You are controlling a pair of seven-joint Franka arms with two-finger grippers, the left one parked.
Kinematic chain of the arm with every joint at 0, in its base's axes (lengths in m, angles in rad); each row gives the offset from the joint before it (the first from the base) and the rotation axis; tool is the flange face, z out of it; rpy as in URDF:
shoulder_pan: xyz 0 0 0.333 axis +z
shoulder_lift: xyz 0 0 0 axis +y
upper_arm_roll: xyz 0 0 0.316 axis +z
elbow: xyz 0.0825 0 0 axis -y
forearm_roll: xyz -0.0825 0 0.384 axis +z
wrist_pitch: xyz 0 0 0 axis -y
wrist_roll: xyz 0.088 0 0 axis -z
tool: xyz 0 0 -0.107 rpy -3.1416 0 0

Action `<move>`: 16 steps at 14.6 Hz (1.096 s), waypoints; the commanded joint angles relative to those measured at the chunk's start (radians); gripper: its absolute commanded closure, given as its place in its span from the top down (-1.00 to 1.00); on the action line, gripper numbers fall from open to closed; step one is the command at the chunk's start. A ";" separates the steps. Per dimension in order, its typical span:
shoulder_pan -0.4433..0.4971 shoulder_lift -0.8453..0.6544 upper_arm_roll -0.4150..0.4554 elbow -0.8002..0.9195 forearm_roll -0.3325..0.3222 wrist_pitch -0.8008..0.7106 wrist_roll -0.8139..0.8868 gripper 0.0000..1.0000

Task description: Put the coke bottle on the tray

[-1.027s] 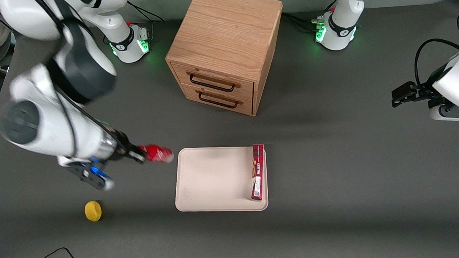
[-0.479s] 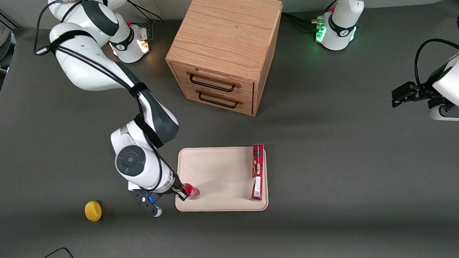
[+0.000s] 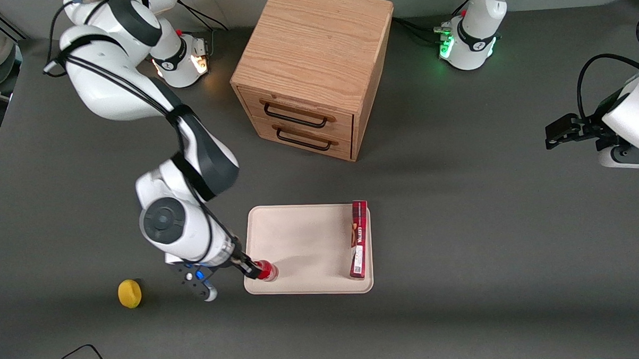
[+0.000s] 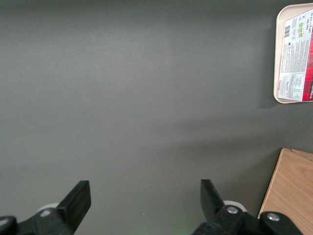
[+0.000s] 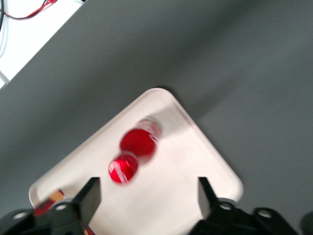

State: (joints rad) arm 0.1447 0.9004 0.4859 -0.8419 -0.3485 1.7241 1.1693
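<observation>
The coke bottle point(image 3: 268, 270), small and red with a red cap, stands on the cream tray point(image 3: 300, 238), in the corner nearest the front camera at the working arm's end. My right gripper point(image 3: 251, 269) hangs just above that corner beside the bottle. In the right wrist view the fingers point(image 5: 90, 196) are spread wide over the tray point(image 5: 195, 161). The bottle point(image 5: 132, 156) sits ahead of the gripper point(image 5: 146, 198), apart from both fingers.
A long red box point(image 3: 359, 239) lies on the tray along its edge toward the parked arm. A yellow lemon point(image 3: 129, 293) lies on the table toward the working arm's end. The wooden drawer cabinet point(image 3: 313, 68) stands farther from the front camera than the tray.
The gripper carried the bottle from beside the tray onto its near corner. Since half a second ago the arm has drawn back slightly toward its own end, and the bottle has stayed in place.
</observation>
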 commanded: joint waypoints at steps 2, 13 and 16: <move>-0.091 -0.312 0.031 -0.113 0.017 -0.288 -0.303 1.00; -0.155 -1.178 -0.463 -1.095 0.404 -0.137 -0.970 1.00; -0.154 -1.203 -0.466 -1.129 0.402 -0.135 -0.968 1.00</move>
State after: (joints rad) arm -0.0147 -0.2453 0.0200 -1.9083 0.0331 1.5588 0.2173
